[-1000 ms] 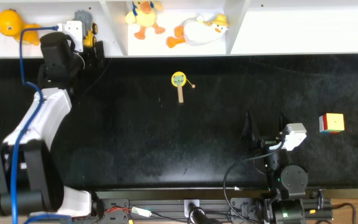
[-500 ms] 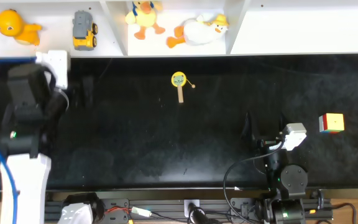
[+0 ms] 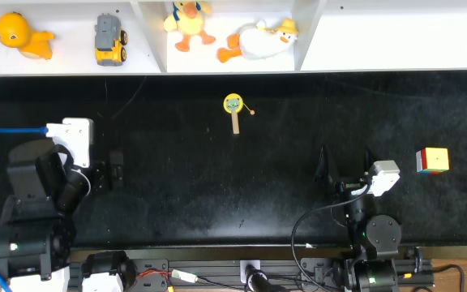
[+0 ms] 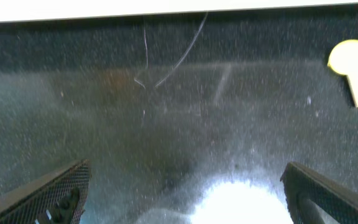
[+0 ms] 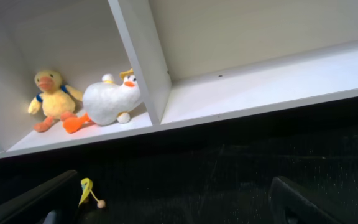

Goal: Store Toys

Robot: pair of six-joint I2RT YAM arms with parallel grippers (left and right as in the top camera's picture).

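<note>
Left tool [image 3: 108,169] has pulled back from the shelf [image 3: 63,65] edge, spread wide above the table [image 3: 217,186].

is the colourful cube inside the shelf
No, the cube lies on the black table on the right arm's side, well apart from the white shelf.

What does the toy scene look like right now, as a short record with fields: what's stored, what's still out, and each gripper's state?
left compartment: orange duck, toy truck
middle compartment: yellow duck plush, white goose plush
out on the table: rattle drum, colour cube
left gripper: open, holding nothing
right gripper: open, holding nothing
</note>
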